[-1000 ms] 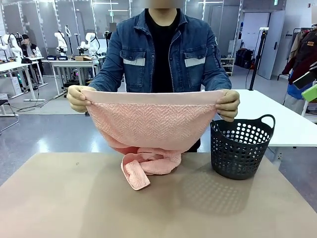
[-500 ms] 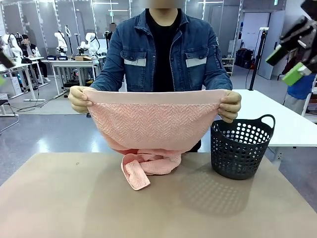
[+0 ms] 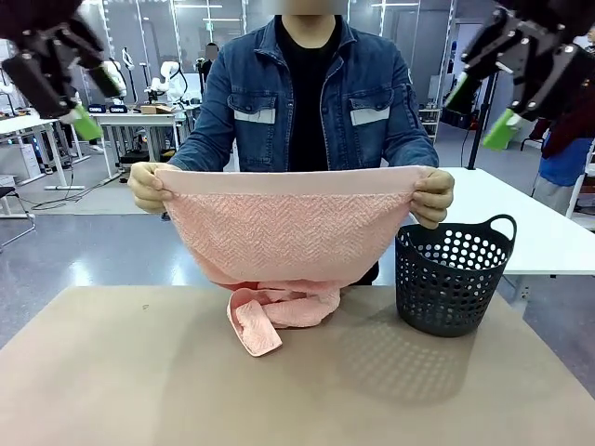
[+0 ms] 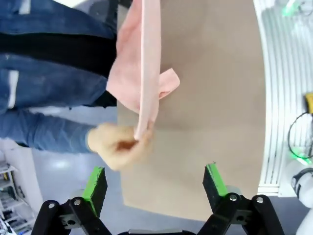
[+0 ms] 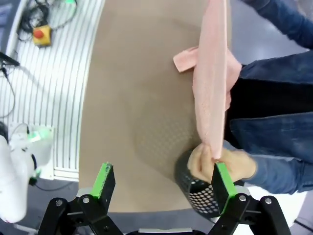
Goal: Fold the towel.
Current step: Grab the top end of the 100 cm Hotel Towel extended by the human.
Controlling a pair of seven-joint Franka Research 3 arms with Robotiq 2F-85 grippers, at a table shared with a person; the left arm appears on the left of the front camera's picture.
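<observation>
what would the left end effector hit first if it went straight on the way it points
Most likely the towel, at the corner in the person's hand, nearly dead ahead of the left end effector. Depth is unclear; it could miss and reach the table.

A tan tabletop [image 3: 139,390] fills the near ground. Beyond it lies a glossy grey floor [image 3: 93,251]. White tables [image 3: 139,119] stand at the far left, and another white table [image 3: 548,232] stands at the right, with a black pole [image 3: 483,111] behind it. Strip lights [image 3: 200,6] glow overhead.
</observation>
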